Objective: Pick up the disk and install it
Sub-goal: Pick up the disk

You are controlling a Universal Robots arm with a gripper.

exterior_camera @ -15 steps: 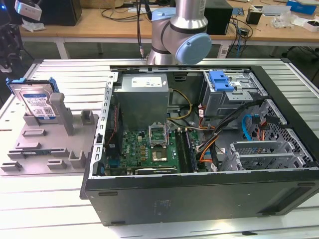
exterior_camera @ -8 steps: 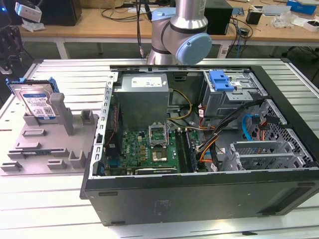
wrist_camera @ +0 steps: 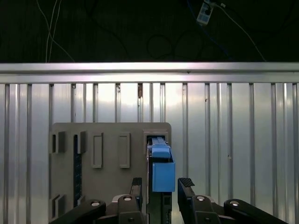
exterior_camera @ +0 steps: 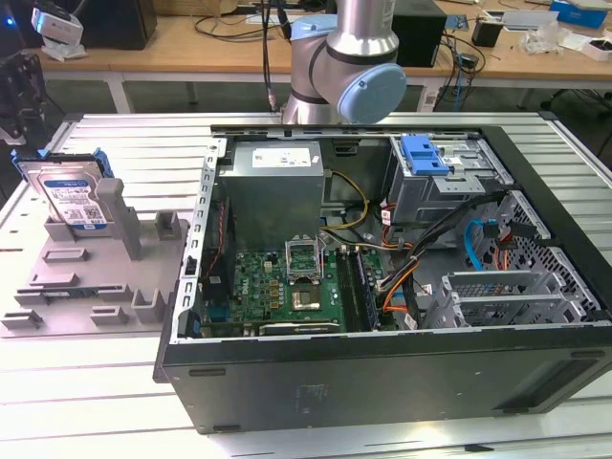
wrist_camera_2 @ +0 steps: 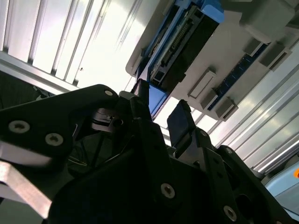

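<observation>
The disk is a silver drive with a white-and-blue label in a blue carrier. It stands on edge in a grey slotted holder at the exterior view's left. In the first wrist view the carrier's blue edge lies between my two black fingertips. My gripper is open, with a finger on either side and narrow gaps to the carrier. The second wrist view shows the disk beyond the gripper, with nothing clamped.
An open black computer case fills the exterior view's middle and right. Inside are a grey power supply, a green board, and a drive cage with a blue latch. The ribbed metal table surrounds it. The arm's joint is behind the case.
</observation>
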